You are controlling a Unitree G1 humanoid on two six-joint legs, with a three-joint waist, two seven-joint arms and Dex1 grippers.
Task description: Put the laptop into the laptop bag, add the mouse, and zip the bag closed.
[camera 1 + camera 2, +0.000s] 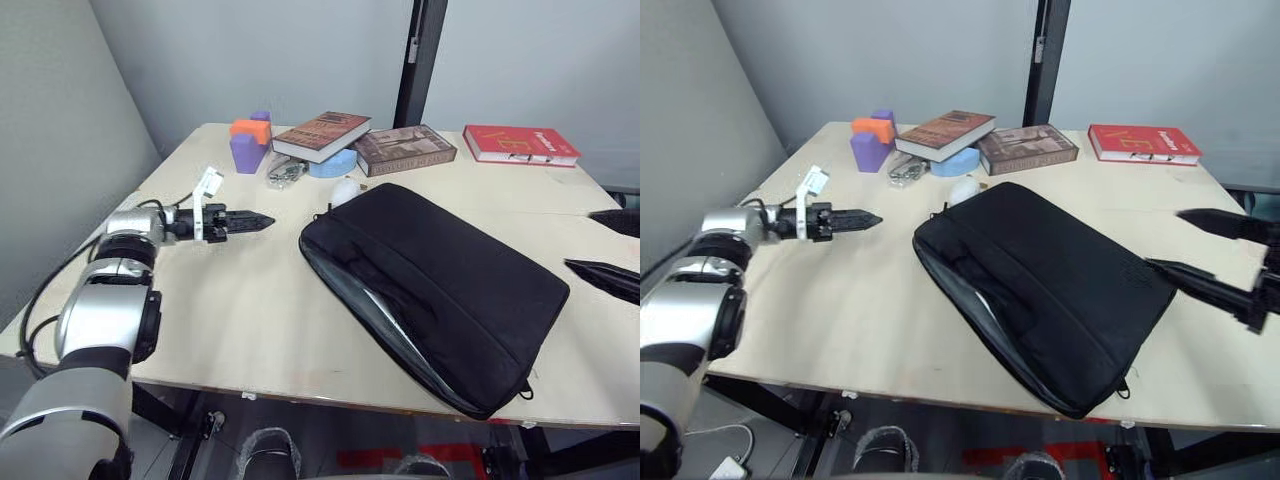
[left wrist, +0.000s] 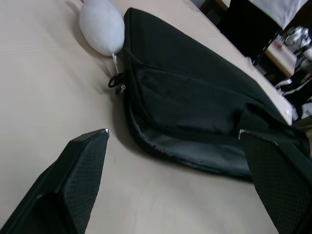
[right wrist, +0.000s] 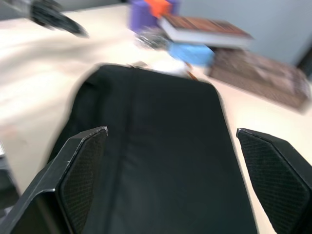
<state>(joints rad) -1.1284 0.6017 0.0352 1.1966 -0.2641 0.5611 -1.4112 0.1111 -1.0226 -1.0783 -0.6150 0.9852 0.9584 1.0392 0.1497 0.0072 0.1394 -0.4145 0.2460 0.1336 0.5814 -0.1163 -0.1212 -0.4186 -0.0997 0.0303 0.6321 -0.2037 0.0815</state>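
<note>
Table [image 1: 230, 300]: pale wood, books along far edge.
Bag [image 1: 440, 290]: soft, unzipped, laptop [image 1: 385, 315] inside; take the zip pull.
Mouse [image 1: 345, 192]: smooth, light, at bag's far corner.
Left gripper [image 2: 175, 141]: spread, empty.
Right gripper [image 1: 1200, 250]: spread, empty.

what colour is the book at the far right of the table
Red, with pale lettering; the book shows best in the left eye view.

We see soft, even light over the table [image 1: 250, 300], with only a faint shadow along the near edge of the laptop bag [image 1: 440, 290]. No glare breaks its matte black fabric. The right wrist view is smeared by motion blur, the books beyond the bag indistinct; the left wrist view looks dimmer.
</note>
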